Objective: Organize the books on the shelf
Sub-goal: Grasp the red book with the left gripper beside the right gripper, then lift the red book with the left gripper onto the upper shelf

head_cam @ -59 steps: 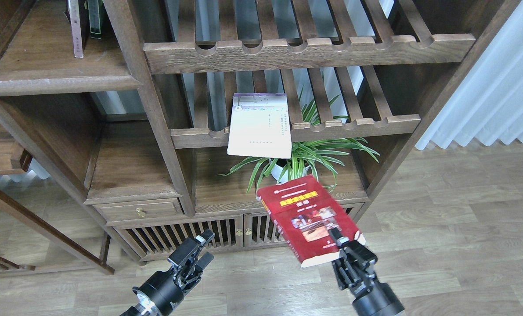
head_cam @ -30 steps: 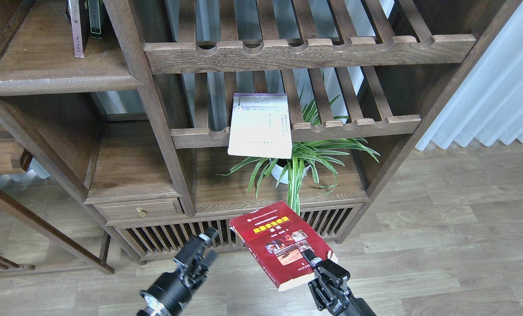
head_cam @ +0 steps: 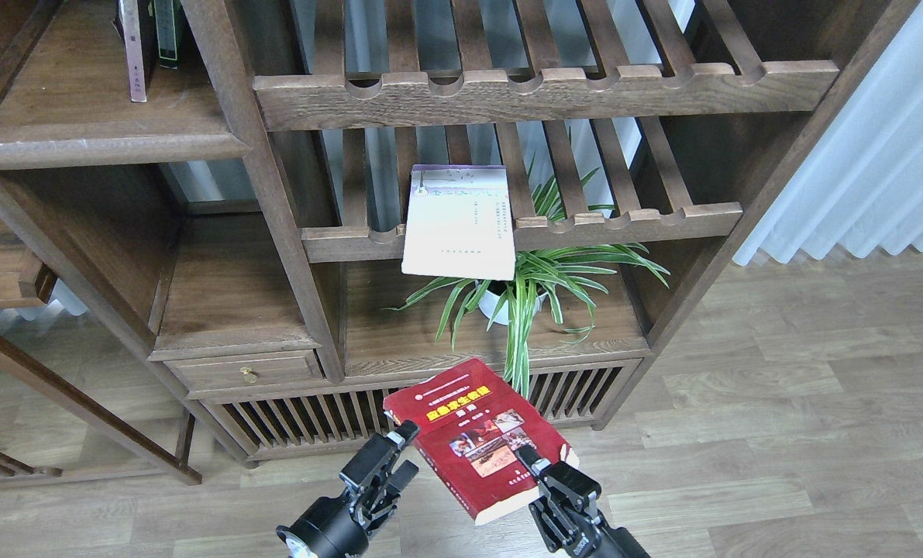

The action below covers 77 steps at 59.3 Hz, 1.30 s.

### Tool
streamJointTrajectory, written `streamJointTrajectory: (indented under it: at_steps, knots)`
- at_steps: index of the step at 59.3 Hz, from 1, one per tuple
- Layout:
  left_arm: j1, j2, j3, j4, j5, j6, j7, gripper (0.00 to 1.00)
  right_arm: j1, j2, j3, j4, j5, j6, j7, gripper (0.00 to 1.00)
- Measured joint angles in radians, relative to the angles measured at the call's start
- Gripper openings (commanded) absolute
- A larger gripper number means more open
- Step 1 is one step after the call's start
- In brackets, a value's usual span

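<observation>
Mid-handover: my right tool (head_cam: 535, 469) grips red paperback (head_cam: 476, 438) low before bookcase; my left tool (head_cam: 399, 449), fingers parted, beside spine. Next: left must clamp spine edge squarely.

The red book (head_cam: 476, 438) has a shiny paper cover. The pale book (head_cam: 459, 225) above it has a dull paper cover. The shelf (head_cam: 105, 143), up and left of the red book, is dark wood with a smooth, scuffed lip. The two tools (head_cam: 394, 457) (head_cam: 542, 477) beside the red book look like matt black plastic.
</observation>
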Motion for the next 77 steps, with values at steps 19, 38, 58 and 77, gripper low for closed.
streamJointTrajectory:
  at_steps: [19,38,58,77]
  knots:
    - [0.0,0.0,0.001,0.002,-0.005,0.0,-0.001,0.33,0.001,0.001,-0.027,0.0,-0.022,0.0,-0.048,0.05]
    - [0.003,0.0,0.0,0.007,-0.01,0.0,-0.001,0.01,0.001,0.001,-0.031,-0.001,-0.025,0.0,-0.051,0.33]
    - [0.046,0.148,-0.161,-0.167,0.002,0.0,0.038,0.0,0.013,0.003,-0.028,0.0,-0.141,0.0,-0.04,0.97]
    - [0.04,0.429,-0.361,-0.303,0.005,0.0,0.04,0.0,0.016,0.007,-0.031,-0.014,-0.148,0.0,-0.039,0.97]
